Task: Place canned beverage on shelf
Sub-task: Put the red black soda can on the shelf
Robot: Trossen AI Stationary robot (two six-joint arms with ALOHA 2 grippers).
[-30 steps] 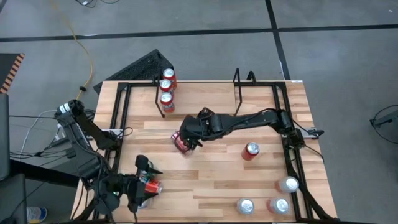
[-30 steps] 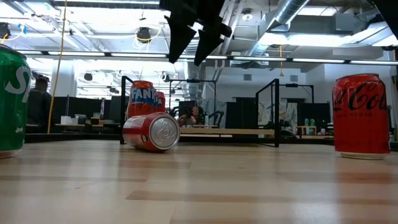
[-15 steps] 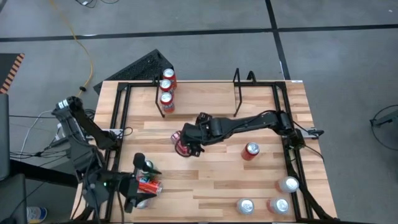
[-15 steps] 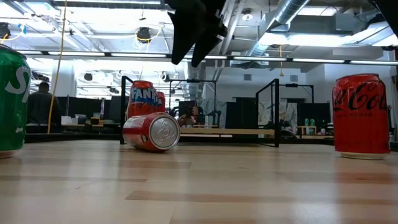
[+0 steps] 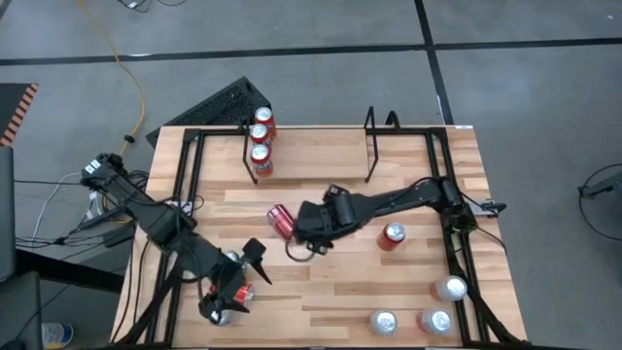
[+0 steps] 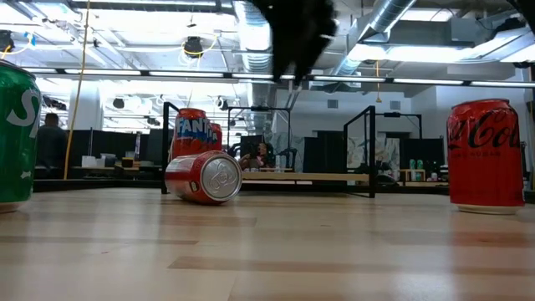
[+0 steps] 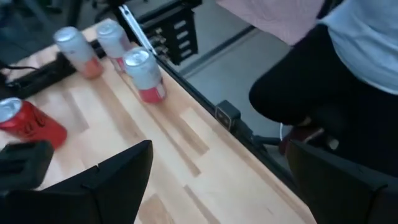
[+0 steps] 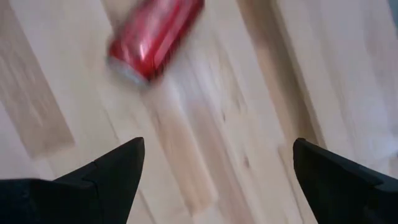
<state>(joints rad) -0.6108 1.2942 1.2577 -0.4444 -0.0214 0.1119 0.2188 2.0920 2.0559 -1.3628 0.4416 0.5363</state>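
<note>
Right hand [image 5: 303,245] hangs over the middle of the worktop [image 5: 330,282] with its fingers spread wide and nothing between them, as we see in the right wrist view, where only bare wood lies between the two dark fingertips [image 8: 115,171]. Just beside it, toward the left arm's side and slightly farther back, lies the red can [image 5: 280,221] on its side; the hand is close to it but apart from it. In the low view we see the same can [image 6: 203,177] lying with its silver end facing us, and the dark arm above it, off to one side.

Behind the can stands the shelf [image 5: 371,146], a low black wire rack along the far edge of the worktop. Three cans [image 5: 259,142] stand in a row at its left end loop; the rest of the rack between the loops is bare.

Left hand [image 5: 236,282] sits near the front left corner of the worktop, its fingers also wide apart; a can [image 5: 239,292] overlaps it in the view from above, and we cannot tell whether they touch.

Farther out, we see an upright red can [image 5: 392,235] to the right of the right hand, and three silver-topped cans [image 5: 414,310] standing near the front right corner.
</note>
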